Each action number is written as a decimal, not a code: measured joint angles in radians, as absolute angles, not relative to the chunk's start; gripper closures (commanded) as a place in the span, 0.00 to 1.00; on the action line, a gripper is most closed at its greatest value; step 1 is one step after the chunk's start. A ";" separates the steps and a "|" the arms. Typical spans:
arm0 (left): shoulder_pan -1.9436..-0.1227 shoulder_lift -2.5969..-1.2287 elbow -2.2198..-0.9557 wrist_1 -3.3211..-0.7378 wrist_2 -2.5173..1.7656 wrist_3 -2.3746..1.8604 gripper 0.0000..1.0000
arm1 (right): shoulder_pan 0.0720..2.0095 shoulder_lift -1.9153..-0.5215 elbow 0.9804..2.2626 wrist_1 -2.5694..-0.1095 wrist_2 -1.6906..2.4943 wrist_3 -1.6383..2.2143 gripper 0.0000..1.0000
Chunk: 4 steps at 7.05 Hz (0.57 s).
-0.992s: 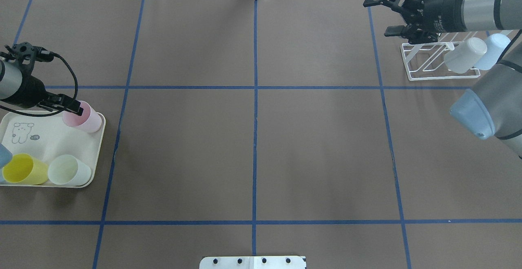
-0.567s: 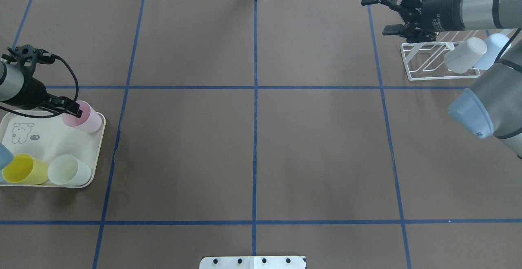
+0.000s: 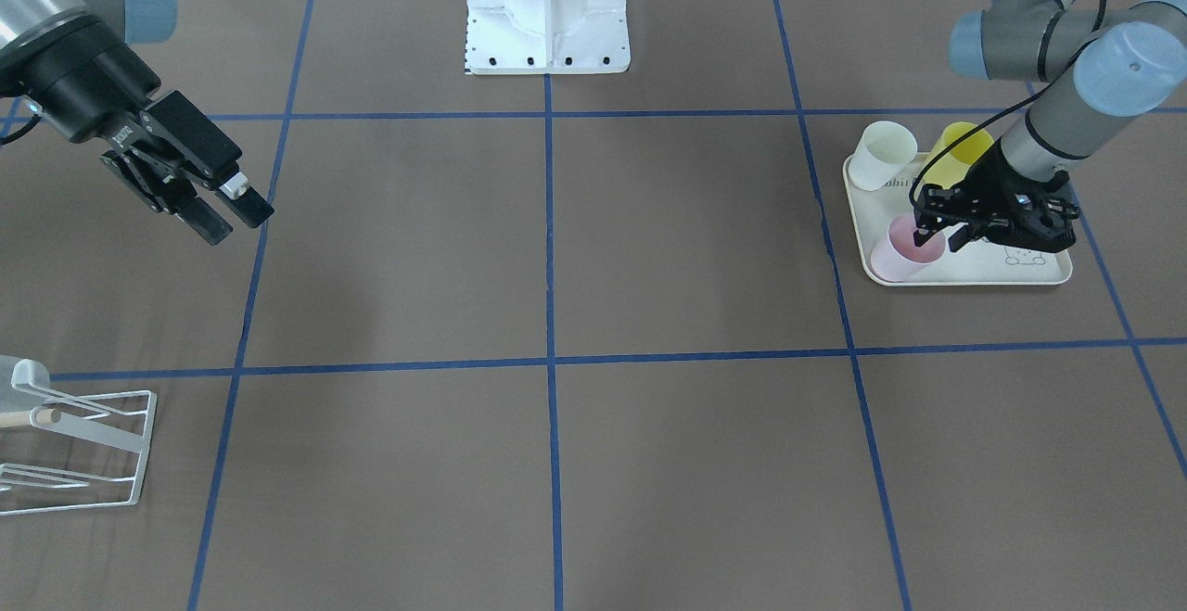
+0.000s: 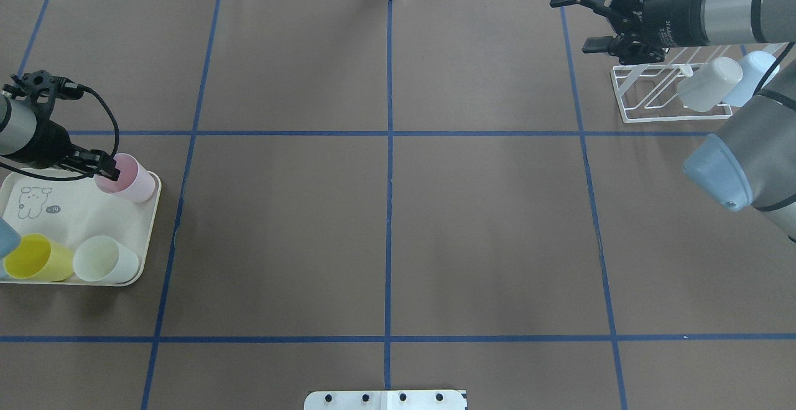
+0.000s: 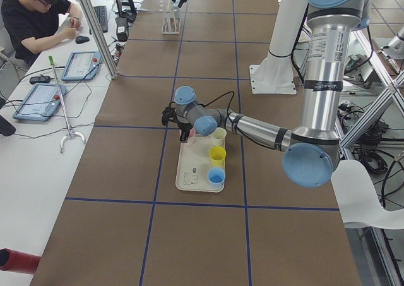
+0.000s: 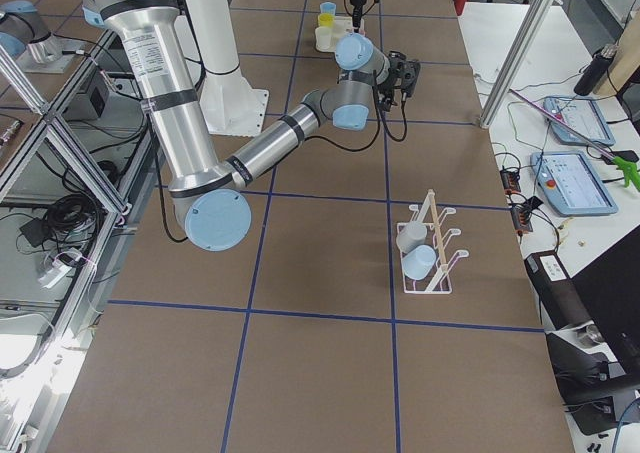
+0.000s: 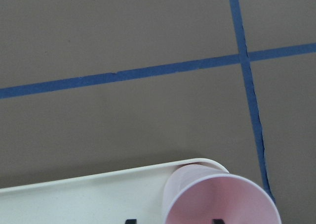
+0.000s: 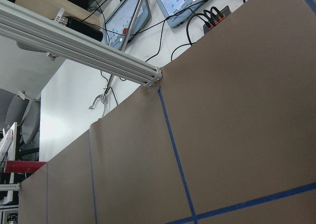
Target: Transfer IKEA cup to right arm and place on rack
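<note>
Surface (image 4: 485, 223) in brown paper, gridded with blue tape lines (image 4: 388, 180). Carries directly: cream tray (image 4: 81, 211) at the robot's left edge, white wire rack (image 4: 659, 96) far right, white base plate (image 3: 547, 8) mid near edge. Tray and rack well apart.

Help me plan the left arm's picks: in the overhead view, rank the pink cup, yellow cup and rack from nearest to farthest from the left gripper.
1. pink cup: at the tray's far right corner, with the left gripper at its rim.
2. yellow cup: at the tray's near left side.
3. rack: far across the table, on the right.
</note>
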<state>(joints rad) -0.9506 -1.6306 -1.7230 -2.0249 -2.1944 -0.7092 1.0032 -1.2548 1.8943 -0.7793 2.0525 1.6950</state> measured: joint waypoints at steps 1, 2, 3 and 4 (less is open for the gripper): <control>-0.950 -1.631 -1.722 -2.025 -2.192 -0.709 0.74 | 1.003 -1.255 1.894 -0.779 2.052 1.695 0.00; -0.950 -1.630 -1.720 -2.025 -2.190 -0.709 0.80 | 1.003 -1.255 1.894 -0.779 2.052 1.695 0.00; -0.948 -1.630 -1.717 -2.025 -2.190 -0.709 0.91 | 1.003 -1.255 1.894 -0.779 2.052 1.695 0.00; -0.947 -1.630 -1.714 -2.025 -2.189 -0.709 1.00 | 1.003 -1.254 1.894 -0.779 2.052 1.695 0.00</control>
<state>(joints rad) -0.9471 -1.6299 -1.7140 -2.0248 -2.1888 -0.7090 1.0032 -1.2543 1.8944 -0.7793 2.0525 1.6947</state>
